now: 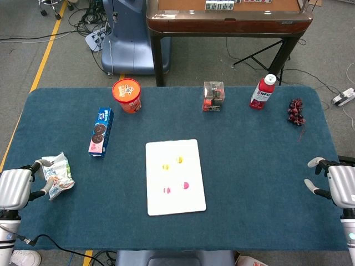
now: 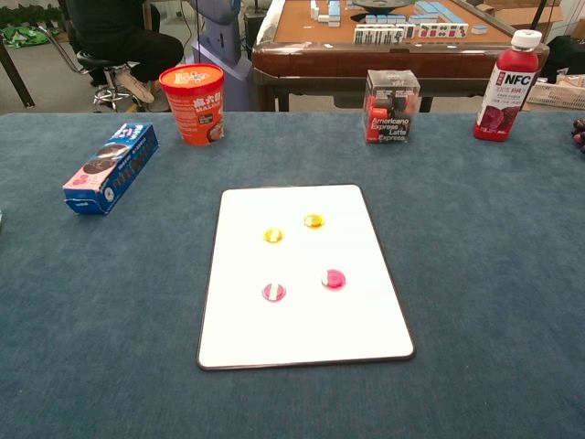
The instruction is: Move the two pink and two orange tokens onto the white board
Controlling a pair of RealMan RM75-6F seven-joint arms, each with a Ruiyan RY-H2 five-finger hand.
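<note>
The blue bench (image 1: 266, 183) carries the white board (image 2: 302, 274) midway between the hands, well apart from both. On it lie two orange tokens (image 2: 293, 228) and two pink tokens (image 2: 303, 285). Left hand (image 1: 14, 187) and right hand (image 1: 341, 185): fingers (image 1: 314, 162) released, grasping nothing.

Grey floor (image 1: 44, 50), yellow line (image 1: 45, 52), cables; wooden mahjong table (image 1: 227, 19) behind.

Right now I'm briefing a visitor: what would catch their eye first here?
The white board at the table's middle, carrying two orange tokens above two pink tokens. Behind it stand an orange cup on the left and a white-capped juice bottle on the right.
</note>
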